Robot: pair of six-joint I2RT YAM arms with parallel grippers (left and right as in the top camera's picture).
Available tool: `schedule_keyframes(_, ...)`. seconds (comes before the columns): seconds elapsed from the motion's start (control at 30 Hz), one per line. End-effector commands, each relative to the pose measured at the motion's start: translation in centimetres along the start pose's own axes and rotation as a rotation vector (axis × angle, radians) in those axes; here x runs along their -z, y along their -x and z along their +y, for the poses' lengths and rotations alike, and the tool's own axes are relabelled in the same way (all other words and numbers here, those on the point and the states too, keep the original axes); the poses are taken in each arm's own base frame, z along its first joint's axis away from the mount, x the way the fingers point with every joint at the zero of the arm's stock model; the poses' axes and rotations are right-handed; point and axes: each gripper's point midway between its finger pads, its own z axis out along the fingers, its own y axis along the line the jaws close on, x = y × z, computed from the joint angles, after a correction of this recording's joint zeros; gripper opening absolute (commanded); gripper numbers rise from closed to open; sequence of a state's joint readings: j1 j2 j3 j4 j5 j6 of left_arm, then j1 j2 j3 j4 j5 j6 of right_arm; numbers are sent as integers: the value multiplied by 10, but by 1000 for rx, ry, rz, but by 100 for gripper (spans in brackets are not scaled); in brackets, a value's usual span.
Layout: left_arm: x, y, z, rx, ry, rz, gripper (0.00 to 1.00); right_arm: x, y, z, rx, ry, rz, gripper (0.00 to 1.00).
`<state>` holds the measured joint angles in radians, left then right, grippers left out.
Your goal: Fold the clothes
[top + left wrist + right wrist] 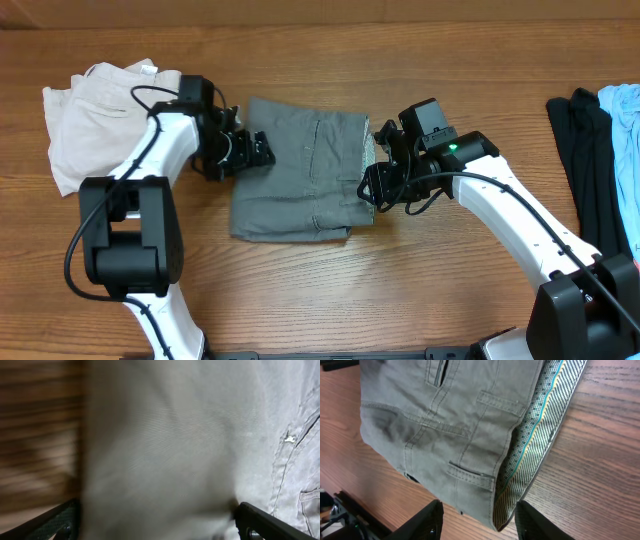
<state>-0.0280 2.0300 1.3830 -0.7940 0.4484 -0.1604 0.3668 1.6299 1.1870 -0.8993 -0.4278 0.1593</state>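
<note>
The grey shorts (300,170) lay folded flat on the wooden counter (450,290), and the two arms met them from opposite sides. The left gripper (262,150) stood at the edge of the shorts that faced the cream-white shorts (95,110). In the left wrist view its jaws were wide apart, one finger just at the border of the cloth and the other over the grey fabric, and nothing was pinched. The right gripper (372,190) was at the waistband side of the shorts, the side toward the black garment (580,150) and the light blue garment (622,110). Its jaws were also apart. The corner of the waistband, with its pale dotted lining (535,435) turned outward, lay between them and was squeezed by neither finger.
</note>
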Motion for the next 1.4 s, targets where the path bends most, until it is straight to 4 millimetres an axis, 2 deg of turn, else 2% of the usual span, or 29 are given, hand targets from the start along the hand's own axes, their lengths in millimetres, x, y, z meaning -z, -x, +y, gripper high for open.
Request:
schedule_keyframes(0.0,-22,-16,5,24,-42,67,100,4,-1,5,16,21,-5,50)
schedule_keyframes(0.1,-32,-25,13,52,-26,111,100,4,-2,5,14,20,-2,50)
schedule_keyframes(0.2,-33,-31,16,61,-16,137,95,4,1,5,20,22,-12,49)
schedule_keyframes(0.23,-31,-31,16,54,-18,138,94,4,4,6,26,25,-25,44)
schedule_keyframes(0.27,-28,-31,15,46,-18,136,94,4,10,8,38,30,-48,33)
schedule_keyframes(0.3,-23,-28,15,42,-13,128,97,4,17,9,52,37,-76,22)
schedule_keyframes(0.33,-17,-25,16,42,-1,117,100,4,25,12,68,44,-108,17)
schedule_keyframes(0.4,0,-15,16,41,15,81,100,4,43,16,99,60,-174,16)
schedule_keyframes(0.5,36,2,10,36,18,10,100,-1,68,21,113,84,-256,19)
schedule_keyframes(0.6,68,9,-4,12,13,-44,100,-17,87,18,68,105,-294,19)
schedule_keyframes(0.7,98,9,-23,-28,-1,-88,100,-44,102,8,32,117,-310,20)
schedule_keyframes(0.87,127,-8,-46,-63,-5,-103,100,-90,111,-15,-63,118,-295,20)
schedule_keyframes(0.93,131,-18,-53,-69,-2,-84,100,-97,111,-27,-169,114,-283,18)
schedule_keyframes(1.0,130,-28,-54,-33,5,-49,100,-97,106,-49,-345,44,-273,12)
schedule_keyframes(1.03,129,-32,-54,-5,6,-31,100,-96,99,-59,-434,9,-257,11)
schedule_keyframes(1.1,125,-41,-52,42,11,2,100,-96,84,-74,-496,-43,-207,10)
schedule_keyframes(1.17,120,-48,-52,52,16,28,89,-96,72,-88,-506,-118,-179,9)
schedule_keyframes(1.2,116,-51,-51,51,22,41,81,-96,67,-92,-489,-150,-168,8)
schedule_keyframes(1.3,94,-64,-44,36,65,79,46,-95,51,-104,-490,-226,-120,6)
schedule_keyframes(1.37,74,-73,-41,30,80,96,33,-94,45,-108,-473,-256,-103,4)
